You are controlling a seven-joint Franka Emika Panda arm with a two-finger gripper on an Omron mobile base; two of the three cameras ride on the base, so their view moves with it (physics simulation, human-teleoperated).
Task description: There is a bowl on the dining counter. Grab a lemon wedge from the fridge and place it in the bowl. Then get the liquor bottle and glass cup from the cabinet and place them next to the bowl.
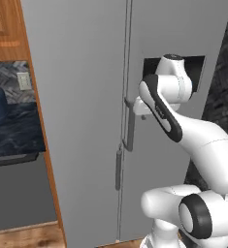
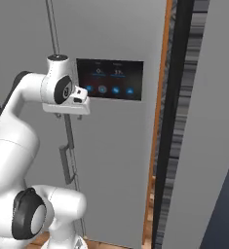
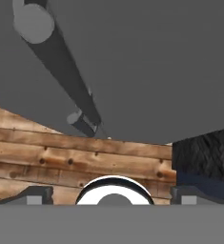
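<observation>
our pincer [image 3: 112, 194] sits nearest the lens in the hand view, its two dark fingertips [image 3: 35, 194] spread wide apart with nothing between them, so we read it as open and empty. it points downward along the fridge [image 1: 86, 121], and past the tips we see the grey door face, a bar handle [image 3: 61, 62] running slantwise just ahead, and the wooden floor [image 3: 61, 152] below. in the left base view our hand [image 1: 139, 104] is up against the seam between the two doors, just beside the upper end of a vertical handle [image 1: 130, 123]. in the right base view the hand [image 2: 67, 108] hangs right over that handle [image 2: 66, 163], to the left of the black dispenser panel [image 2: 110, 79]. both fridge doors are shut. to the left of the fridge we see a wooden side panel [image 1: 40, 121] and a dark marble counter [image 1: 13, 126].
</observation>
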